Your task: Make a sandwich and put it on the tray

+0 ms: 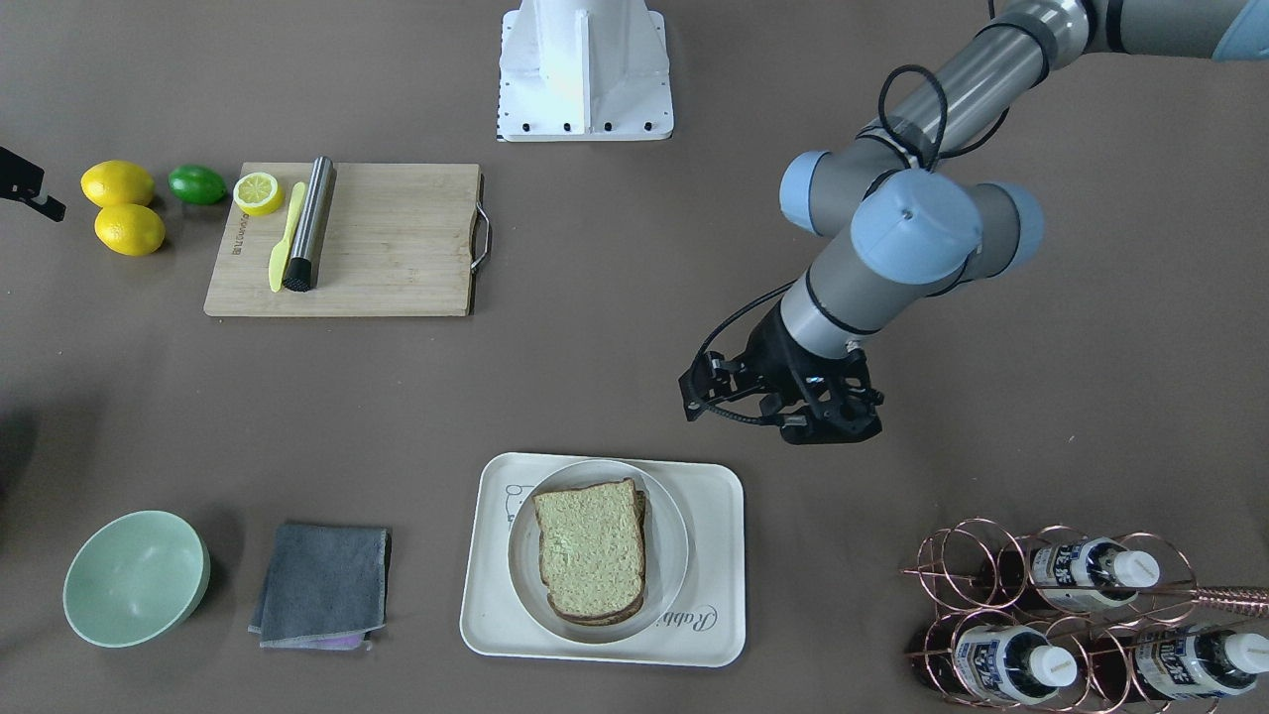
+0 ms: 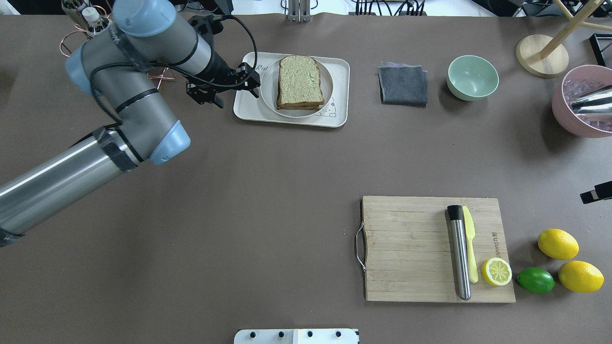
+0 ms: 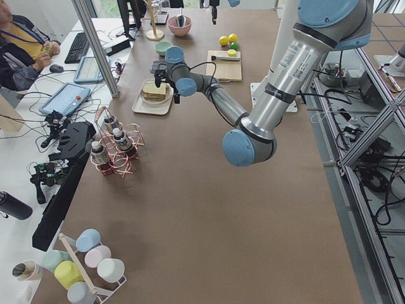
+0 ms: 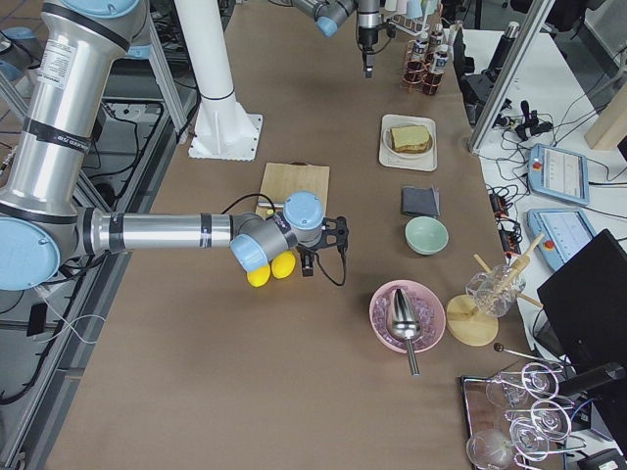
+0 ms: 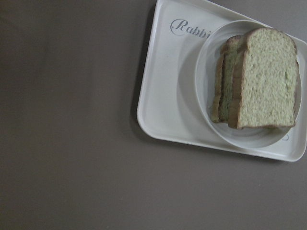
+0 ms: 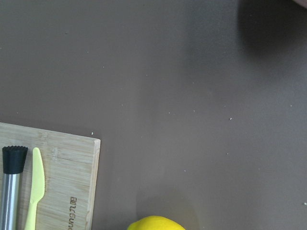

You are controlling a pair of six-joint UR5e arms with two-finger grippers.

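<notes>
Lying on a plate (image 1: 670,555) — sandwich (image 1: 592,550), tray (image 1: 716,605) beneath

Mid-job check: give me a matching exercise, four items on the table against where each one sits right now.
1 sandwich
2 lemon half
3 grey cloth
4 lime

a at a corner of the cutting board
b on the table beside two whole lemons
c on the plate in the tray
d between tray and green bowl

Pairs: 1-c, 2-a, 3-d, 4-b

A long bench (image 3: 190,209) topped with matte brown sheet fills the centre of the frame. At upper left a silver aluminium post (image 3: 95,44) rises beside a white side desk (image 3: 38,95). Grey floor (image 3: 373,266) runs down the right.
</notes>
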